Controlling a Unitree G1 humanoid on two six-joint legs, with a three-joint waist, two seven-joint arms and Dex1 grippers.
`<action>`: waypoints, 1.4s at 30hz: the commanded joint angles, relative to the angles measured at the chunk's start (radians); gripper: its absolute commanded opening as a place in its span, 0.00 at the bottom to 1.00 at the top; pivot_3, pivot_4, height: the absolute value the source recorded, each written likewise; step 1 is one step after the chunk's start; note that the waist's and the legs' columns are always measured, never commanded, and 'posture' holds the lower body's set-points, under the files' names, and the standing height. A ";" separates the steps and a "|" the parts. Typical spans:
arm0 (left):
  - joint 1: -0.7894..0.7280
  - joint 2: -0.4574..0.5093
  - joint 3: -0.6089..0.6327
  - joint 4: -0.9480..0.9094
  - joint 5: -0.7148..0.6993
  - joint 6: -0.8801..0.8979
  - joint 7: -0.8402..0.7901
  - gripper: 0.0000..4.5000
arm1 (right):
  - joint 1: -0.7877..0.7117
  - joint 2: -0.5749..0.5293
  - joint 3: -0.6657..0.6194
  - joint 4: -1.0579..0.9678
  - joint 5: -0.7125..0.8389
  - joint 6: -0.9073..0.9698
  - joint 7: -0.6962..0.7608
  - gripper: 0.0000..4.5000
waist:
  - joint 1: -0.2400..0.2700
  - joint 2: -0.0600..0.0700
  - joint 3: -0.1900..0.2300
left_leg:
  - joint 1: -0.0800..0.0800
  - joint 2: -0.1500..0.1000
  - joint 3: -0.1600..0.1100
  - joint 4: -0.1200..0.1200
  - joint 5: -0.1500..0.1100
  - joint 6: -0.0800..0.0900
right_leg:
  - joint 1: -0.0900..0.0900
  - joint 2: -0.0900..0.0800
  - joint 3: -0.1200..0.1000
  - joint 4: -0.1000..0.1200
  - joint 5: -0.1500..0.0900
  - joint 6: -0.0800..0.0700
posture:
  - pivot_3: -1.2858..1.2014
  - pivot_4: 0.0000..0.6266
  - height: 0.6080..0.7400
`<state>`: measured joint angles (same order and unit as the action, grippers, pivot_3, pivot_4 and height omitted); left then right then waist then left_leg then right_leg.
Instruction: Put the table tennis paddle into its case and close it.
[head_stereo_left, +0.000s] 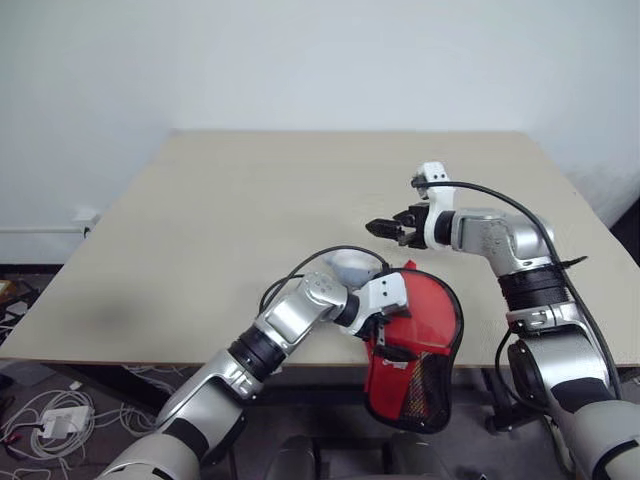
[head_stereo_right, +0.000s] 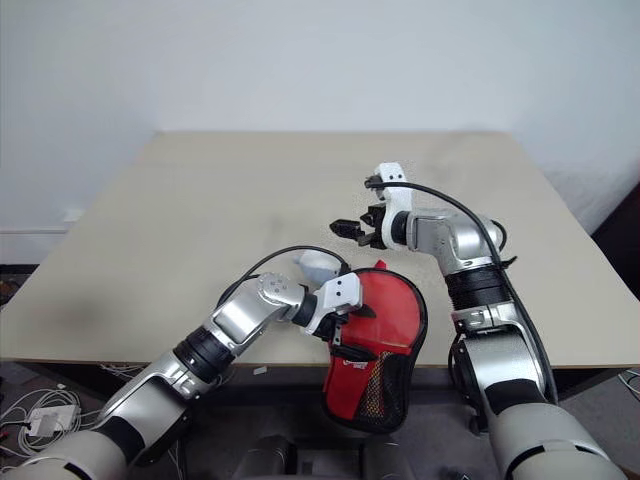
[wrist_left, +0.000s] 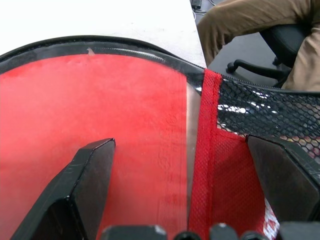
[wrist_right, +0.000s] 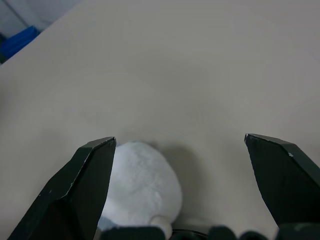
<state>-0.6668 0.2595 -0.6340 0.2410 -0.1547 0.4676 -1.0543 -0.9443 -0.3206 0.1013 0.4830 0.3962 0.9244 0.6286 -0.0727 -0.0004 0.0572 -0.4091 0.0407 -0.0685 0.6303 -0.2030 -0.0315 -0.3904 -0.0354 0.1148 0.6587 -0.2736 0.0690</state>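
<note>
The red and black case (head_stereo_left: 420, 345) lies at the table's front edge, its mesh end hanging past the edge. My left gripper (head_stereo_left: 388, 335) is right at the case, open, its black fingers (wrist_left: 85, 180) spread wide over the red face and mesh panel (wrist_left: 260, 110). I cannot tell whether they touch it. The table tennis paddle is hidden; a smooth red surface (wrist_left: 100, 110) beside the mesh may be it or the case's fabric. My right gripper (head_stereo_left: 385, 229) hovers open above the table behind the case.
A small whitish-grey lump (head_stereo_left: 350, 266) rests on the beige table (head_stereo_left: 250, 200) just behind my left hand and below the right fingers (wrist_right: 95, 175). A seated person's leg (wrist_left: 250, 20) and a chair show past the table edge. Cables lie on the floor at left.
</note>
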 joint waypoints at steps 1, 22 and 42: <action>0.036 0.005 -0.033 0.049 0.064 0.031 0.012 0.99 | -0.061 0.007 0.018 0.065 -0.024 -0.025 0.074 1.00 | 0.000 0.000 0.000 | 0.000 0.000 0.000 0.000 0.000 0.000 | 0.000 0.000 0.000 0.000 0.000 0.000 | 0.52 0.00 1.00; 0.065 -0.009 0.010 0.029 0.079 0.071 0.034 0.99 | -0.158 0.128 0.098 0.409 -0.197 -0.172 0.262 1.00 | -0.001 0.000 -0.003 | 0.000 0.000 -0.002 0.001 0.000 0.000 | 0.001 0.000 -0.002 0.001 0.000 0.000 | 0.52 0.00 1.00; 0.081 -0.025 0.022 0.010 0.071 0.112 0.060 1.00 | -0.232 0.193 0.111 0.543 -0.320 -0.267 0.279 0.96 | -0.001 0.000 -0.010 | 0.001 0.000 -0.003 0.002 0.000 0.000 | 0.002 0.000 -0.003 0.002 0.000 0.000 | 0.52 0.00 1.00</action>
<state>-0.6108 0.2212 -0.5836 0.2066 -0.1287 0.5298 -1.0115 -1.1427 -0.1314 0.2144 1.0406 0.0866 0.6721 0.8955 -0.0736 -0.0007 0.0476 -0.4076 0.0407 -0.0716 0.6319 -0.2029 -0.0317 -0.3881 -0.0350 0.1120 0.6606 -0.2731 0.0691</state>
